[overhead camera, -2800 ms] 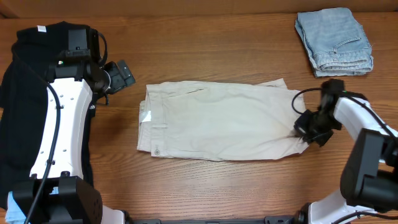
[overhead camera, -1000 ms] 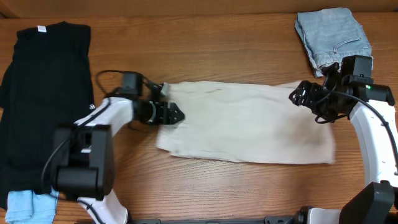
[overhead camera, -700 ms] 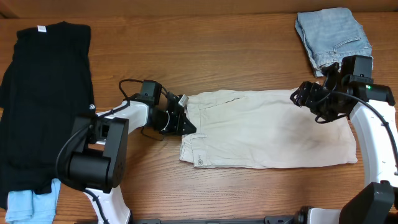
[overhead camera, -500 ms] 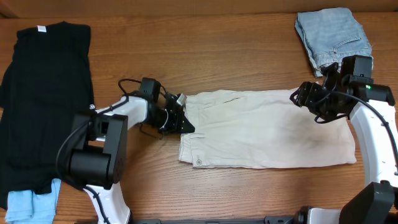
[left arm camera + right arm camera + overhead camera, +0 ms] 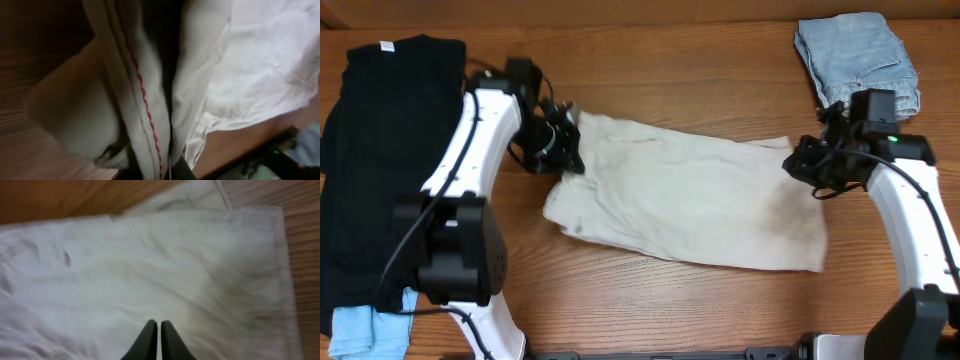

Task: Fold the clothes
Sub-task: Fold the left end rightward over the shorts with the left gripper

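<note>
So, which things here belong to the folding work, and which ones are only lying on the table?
Part of the job:
- beige shorts
- left fingers, closed on one end of them
- right fingers, closed, over the other end

Just lying about:
- black T-shirt
- folded light-blue denim garment
- small light-blue cloth near the left arm's base

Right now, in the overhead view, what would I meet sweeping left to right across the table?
black T-shirt → left gripper → beige khaki shorts → right gripper → folded light-blue denim garment
</note>
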